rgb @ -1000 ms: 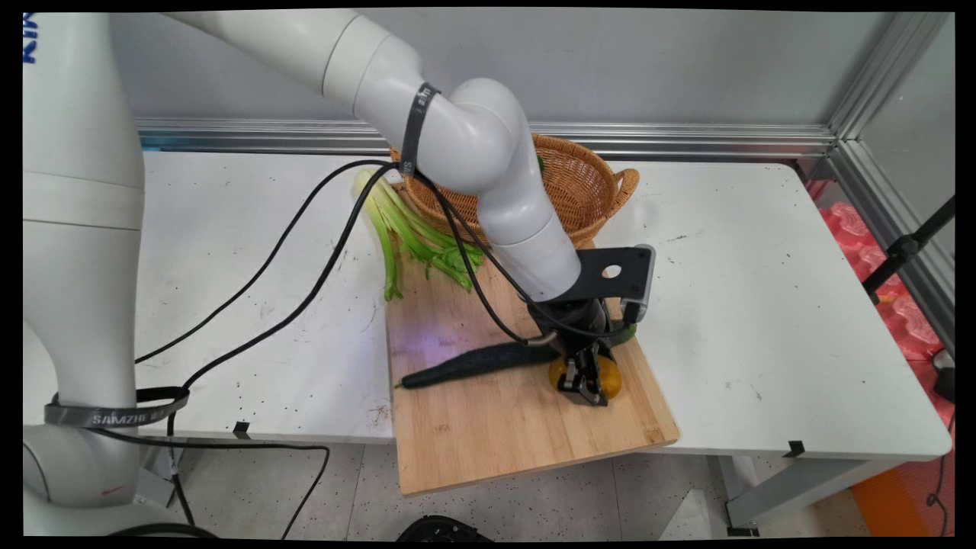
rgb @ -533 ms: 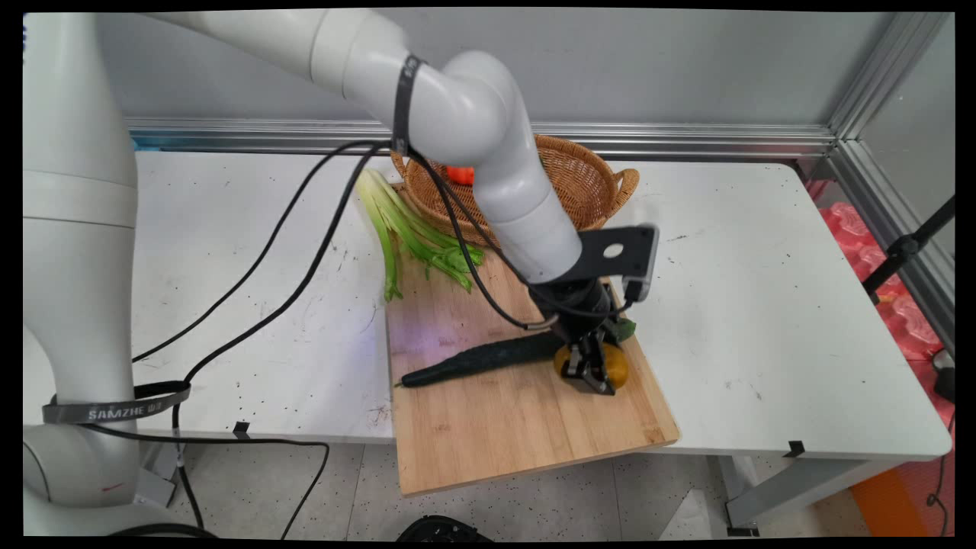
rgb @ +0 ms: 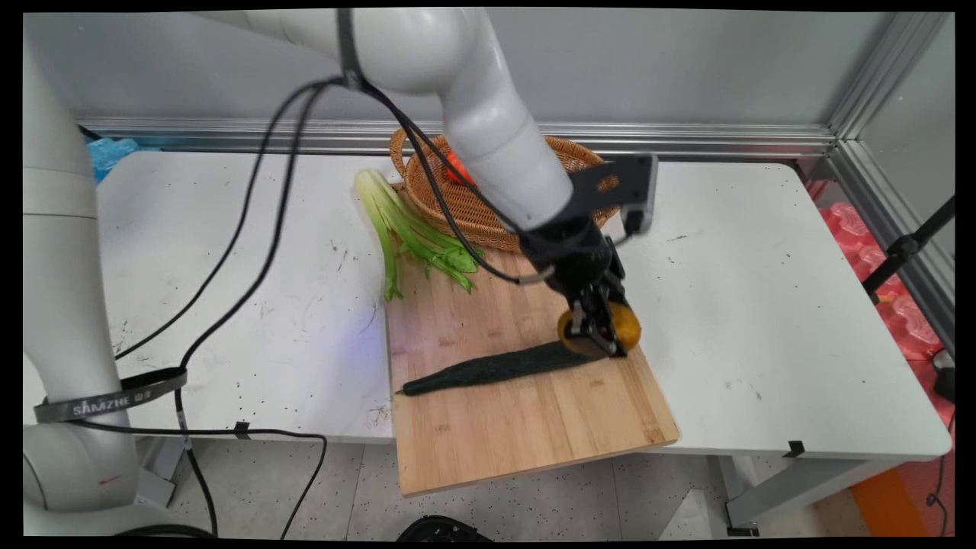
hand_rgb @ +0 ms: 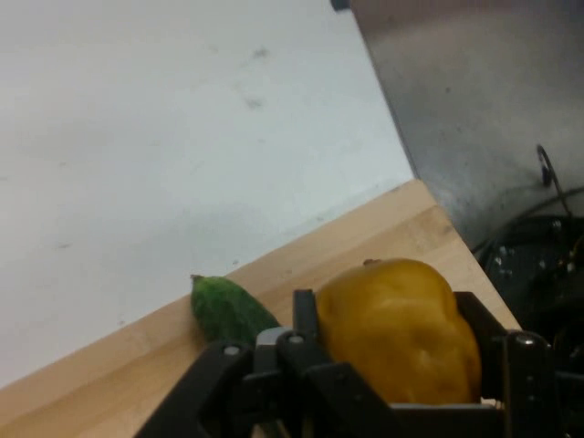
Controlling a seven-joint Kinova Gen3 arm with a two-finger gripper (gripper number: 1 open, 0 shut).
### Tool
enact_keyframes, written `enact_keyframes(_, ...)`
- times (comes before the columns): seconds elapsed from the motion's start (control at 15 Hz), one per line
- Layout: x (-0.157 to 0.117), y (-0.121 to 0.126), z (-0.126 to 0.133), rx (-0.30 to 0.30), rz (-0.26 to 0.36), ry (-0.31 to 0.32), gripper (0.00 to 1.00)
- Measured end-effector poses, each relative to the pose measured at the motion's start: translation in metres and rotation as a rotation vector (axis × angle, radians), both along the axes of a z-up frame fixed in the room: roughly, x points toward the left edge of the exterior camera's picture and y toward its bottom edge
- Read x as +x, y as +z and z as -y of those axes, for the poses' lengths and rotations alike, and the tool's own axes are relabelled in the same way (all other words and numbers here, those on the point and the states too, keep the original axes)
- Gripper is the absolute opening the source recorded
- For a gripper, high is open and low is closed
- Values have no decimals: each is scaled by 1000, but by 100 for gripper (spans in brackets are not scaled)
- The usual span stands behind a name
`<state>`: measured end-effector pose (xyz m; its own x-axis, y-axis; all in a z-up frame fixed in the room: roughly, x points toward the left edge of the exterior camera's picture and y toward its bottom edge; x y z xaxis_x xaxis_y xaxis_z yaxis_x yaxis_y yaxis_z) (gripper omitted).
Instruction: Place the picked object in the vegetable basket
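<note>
The gripper [rgb: 600, 329] has its jaws pinching a yellow fruit [hand_rgb: 399, 330] from both sides, which is why it hangs just above the far right part of the cutting board [rgb: 518, 427] instead of resting there, beside the dark cucumber [rgb: 496, 367] lying along the board. Behind them, celery [rgb: 404, 229] lies half on the counter [rgb: 762, 305] beside the wicker basket [rgb: 457, 200], and the arm slants down from the upper left with its wrist tilted.

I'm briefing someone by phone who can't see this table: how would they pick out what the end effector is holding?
Find the wooden cutting board at the table's near edge. The black end effector hangs above the board's right side, shut on a yellow fruit. It is the only round yellow thing there; the neighbouring cucumber is long and dark green.
</note>
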<state>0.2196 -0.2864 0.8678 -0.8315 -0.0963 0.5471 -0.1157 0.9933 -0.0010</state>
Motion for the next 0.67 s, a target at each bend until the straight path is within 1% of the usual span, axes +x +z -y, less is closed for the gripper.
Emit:
enact_keyframes(0.07, 4, 6, -1, 1, -4, 13, 0)
enact_keyframes(0.2, 17, 25, -3, 7, -18, 64, 0)
enact_keyframes(0.4, 44, 51, -3, 10, -28, 162, 0)
enact_keyframes(0.53, 62, 62, 1, 7, -28, 221, 0)
enact_keyframes(0.67, 81, 72, 9, -1, -27, 293, 0)
